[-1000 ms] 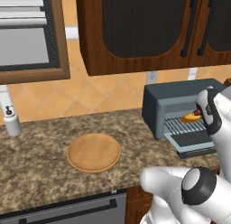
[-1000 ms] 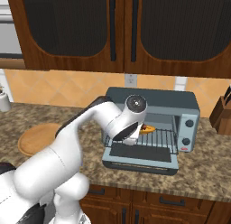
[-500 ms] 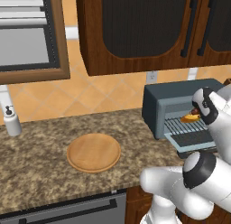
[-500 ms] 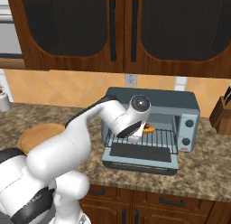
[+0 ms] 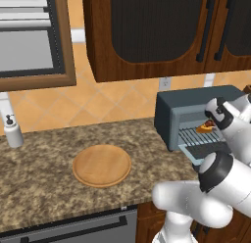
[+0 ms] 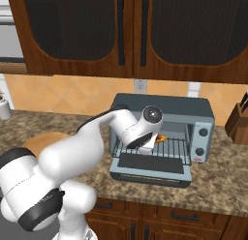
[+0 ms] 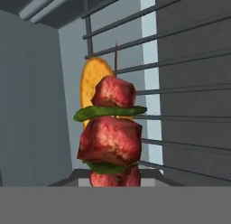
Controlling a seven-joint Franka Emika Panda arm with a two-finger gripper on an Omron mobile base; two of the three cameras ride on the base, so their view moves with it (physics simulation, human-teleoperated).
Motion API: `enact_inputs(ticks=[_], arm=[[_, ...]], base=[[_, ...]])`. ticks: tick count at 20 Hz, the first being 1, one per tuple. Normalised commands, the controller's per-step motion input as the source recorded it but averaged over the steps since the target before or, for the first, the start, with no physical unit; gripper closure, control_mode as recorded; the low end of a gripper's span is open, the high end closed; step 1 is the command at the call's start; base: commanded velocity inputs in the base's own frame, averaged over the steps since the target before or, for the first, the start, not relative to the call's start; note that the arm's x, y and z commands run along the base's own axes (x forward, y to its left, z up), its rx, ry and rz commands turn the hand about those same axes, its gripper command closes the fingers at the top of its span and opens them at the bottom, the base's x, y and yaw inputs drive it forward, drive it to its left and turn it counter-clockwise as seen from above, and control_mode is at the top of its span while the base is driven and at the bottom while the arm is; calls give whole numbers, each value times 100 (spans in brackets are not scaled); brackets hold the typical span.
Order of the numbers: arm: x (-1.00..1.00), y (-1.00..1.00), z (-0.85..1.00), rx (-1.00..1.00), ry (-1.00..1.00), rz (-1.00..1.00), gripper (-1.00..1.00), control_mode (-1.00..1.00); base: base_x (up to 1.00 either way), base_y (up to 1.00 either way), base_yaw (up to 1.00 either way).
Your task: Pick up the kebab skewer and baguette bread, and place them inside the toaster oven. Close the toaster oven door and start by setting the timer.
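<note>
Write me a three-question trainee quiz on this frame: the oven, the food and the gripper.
1. True or false: the toaster oven door is closed.
2. Which food lies on the wire rack behind the kebab skewer? A) a round wooden plate B) the baguette bread C) a soap dispenser
3. Fill in: the round wooden plate on the granite counter carries ____ food.

Key:
1. False: it lies folded down, open.
2. B.
3. No; both foods are at the toaster oven, the skewer seen close in the hand view with the gripper shut on it.
</note>
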Motion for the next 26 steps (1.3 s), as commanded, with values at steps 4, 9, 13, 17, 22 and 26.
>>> enact_inputs(ticks=[4,9,13,17,22,26], arm=[[28,0,-14,0,0,0,100,-100],[28,0,-14,0,0,0,100,-100],[28,0,-14,0,0,0,100,-100],[37,0,-9,0,0,0,-100,-100],[2,0,0,0,2,0,-100,-100],[0,0,0,0,4,0,-100,-100]], base=[[0,0,0],[0,0,0],[0,0,0],[0,0,0],[0,0,0],[0,0,0]])
